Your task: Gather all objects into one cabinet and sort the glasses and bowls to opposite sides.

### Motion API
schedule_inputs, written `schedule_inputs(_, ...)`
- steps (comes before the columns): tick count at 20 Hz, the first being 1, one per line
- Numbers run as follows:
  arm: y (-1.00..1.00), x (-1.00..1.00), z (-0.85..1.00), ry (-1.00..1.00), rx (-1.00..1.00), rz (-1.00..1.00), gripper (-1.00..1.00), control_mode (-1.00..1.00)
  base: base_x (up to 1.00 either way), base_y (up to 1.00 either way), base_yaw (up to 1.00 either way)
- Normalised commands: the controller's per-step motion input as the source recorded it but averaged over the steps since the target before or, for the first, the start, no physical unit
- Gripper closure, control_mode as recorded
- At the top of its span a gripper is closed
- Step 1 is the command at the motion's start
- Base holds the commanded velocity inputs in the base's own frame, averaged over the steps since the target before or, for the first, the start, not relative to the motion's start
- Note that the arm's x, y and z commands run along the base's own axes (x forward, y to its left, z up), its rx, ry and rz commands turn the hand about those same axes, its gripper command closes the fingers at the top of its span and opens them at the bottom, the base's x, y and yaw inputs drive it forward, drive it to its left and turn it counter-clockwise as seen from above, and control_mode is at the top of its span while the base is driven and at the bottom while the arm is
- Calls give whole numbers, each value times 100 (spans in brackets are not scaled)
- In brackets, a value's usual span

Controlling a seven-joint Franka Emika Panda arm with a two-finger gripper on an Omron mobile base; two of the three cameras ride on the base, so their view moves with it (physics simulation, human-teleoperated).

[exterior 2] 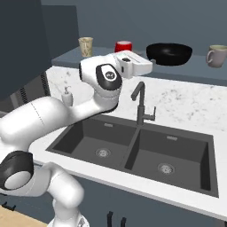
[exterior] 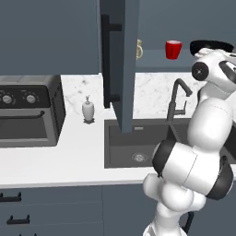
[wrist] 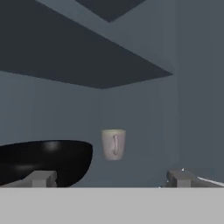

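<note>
The cabinet (exterior: 117, 60) is standing w/ its door swung open, prob so the arm can reach the shelf (exterior 2: 133, 62) inside. Below it, the white surface (exterior: 55, 156) is carrying a sink (exterior 2: 133, 146) & a small soap bottle (exterior: 88, 110).

On the shelf, the wide black bowl (exterior 2: 169, 53) is sitting near the middle. The beige-grey mug (exterior 2: 216, 55) is sitting to its right, well apart. The red cup (exterior 2: 123, 46) is sitting on its other side, w/ a tan cup (exterior 2: 86, 46) further left. So mug & red cup are on opposite sides of the bowl; I think one still needs moving.

The gripper (wrist: 109, 177) is pointing into the shelf, jaws spread wide & holding nothing. The bowl is just beside its left tip, mug straight ahead.

Hard to see: the arm is covering part of the red cup & the bowl's left edge. The bowl is cut off in the hand view.
</note>
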Motion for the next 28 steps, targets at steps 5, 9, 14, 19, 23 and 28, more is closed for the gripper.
schedule_inputs(5,-4,0,9,11,5,1,-100,-100,0,0,0)
schedule_inputs(9,-33,-5,41,35,19,1,-100,-100,0,0,0)
schedule_inputs(14,-40,-9,41,30,20,0,-100,-100,0,0,0)
schedule_inputs(19,0,0,0,0,0,0,-100,-100,0,0,0)
schedule_inputs(23,-13,-6,10,0,0,0,-100,-100,0,0,0)
schedule_inputs(28,-26,-9,0,-6,-1,0,-100,-100,0,0,0)
